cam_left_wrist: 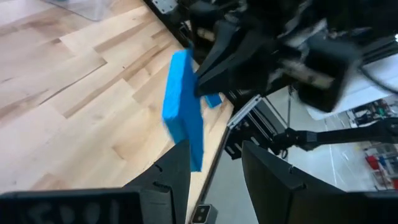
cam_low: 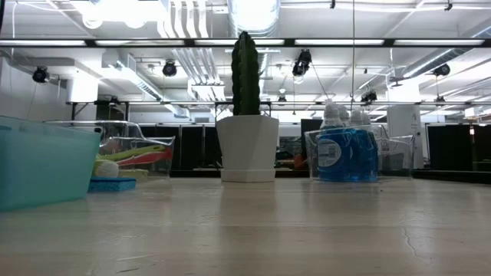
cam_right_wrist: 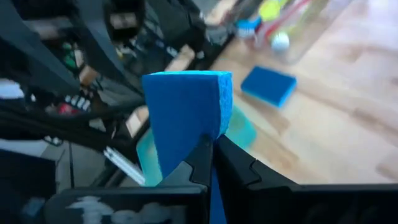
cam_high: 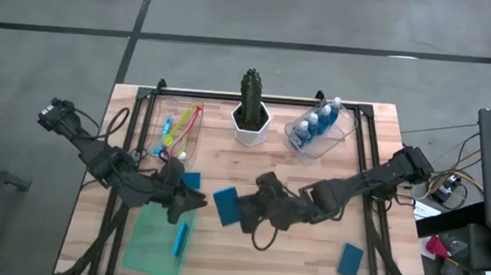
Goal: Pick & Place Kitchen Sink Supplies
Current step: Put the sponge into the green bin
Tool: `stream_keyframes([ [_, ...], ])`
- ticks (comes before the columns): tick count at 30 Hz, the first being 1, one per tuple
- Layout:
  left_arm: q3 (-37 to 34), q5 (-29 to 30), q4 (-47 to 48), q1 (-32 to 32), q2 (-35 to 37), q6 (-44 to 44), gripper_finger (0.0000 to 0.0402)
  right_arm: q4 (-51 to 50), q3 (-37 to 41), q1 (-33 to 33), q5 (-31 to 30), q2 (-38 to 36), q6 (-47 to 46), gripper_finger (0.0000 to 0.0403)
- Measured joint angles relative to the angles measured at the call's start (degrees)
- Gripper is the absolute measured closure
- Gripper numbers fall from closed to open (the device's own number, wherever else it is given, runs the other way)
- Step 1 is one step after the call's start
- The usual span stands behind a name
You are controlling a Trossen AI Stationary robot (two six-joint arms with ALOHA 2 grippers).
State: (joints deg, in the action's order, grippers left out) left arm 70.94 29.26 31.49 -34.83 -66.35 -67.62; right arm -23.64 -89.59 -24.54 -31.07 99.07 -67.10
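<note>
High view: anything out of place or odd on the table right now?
Nothing spilled or damaged. One sponge lies alone near the table's front right edge, far from the rest. Another lies loose by the brush bin. The right gripper holds a sponge; the left gripper is open beside it.

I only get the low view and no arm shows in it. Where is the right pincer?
Observer: The right pincer hangs over mid-table, shut on a sponge.
Operator: And the left one?
Observer: The left pincer is open, facing that sponge, at the far end of the tray.
Operator: Anything inside the tray?
Observer: A second sponge lies in it.
</note>
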Motion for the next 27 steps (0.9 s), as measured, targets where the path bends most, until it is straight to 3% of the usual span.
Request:
stream_keyframes([
  [10,0.0,2.8,2.5,0.0,0.0,-1.4,0.0266,3.3,-2.9,0.9,-4.7,0.0,2.0,0.0394],
  [21,0.0,9.3,1.7,0.0,0.0,-1.9,0.0266,8.9,-2.9,1.9,-6.5,0.0,4.1,0.0394],
  [27,0.0,9.3,-0.4,-0.1,0.0,-1.3,0.0266,9.0,-2.9,2.7,-6.5,0.0,5.0,0.0394],
])
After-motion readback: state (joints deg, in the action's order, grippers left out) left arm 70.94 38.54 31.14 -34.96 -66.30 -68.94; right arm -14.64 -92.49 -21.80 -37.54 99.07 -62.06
